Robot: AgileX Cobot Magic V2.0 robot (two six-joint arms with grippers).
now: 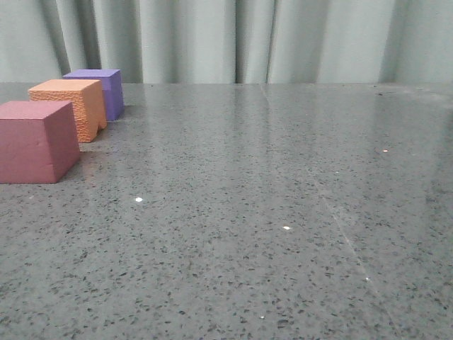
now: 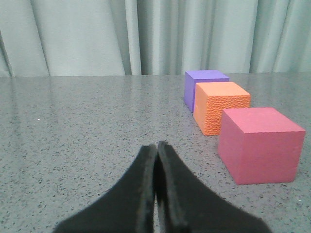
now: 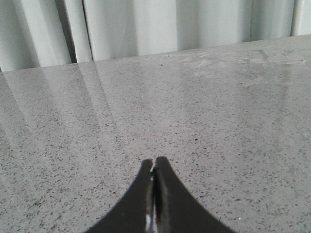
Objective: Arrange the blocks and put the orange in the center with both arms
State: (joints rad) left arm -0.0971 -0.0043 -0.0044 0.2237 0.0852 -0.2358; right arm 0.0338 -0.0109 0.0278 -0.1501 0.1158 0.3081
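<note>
Your black left gripper [image 2: 156, 148] and black right gripper [image 3: 154, 162] both show fingers pressed together, holding nothing. At the table's far left, the pebbled orange foam cube [image 1: 71, 106] already sits between the nearer pinkish-red foam cube [image 1: 35, 142] and the farther purple foam cube [image 1: 99, 88]. You may judge the row arranged, orange central, on the speckled grey table [image 1: 269, 212].

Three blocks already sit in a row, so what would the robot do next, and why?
Probably nothing much: the orange block already sits between the purple block and the red block. Both grippers, left and right, are shut and empty, so staying clear seems sensible.
</note>
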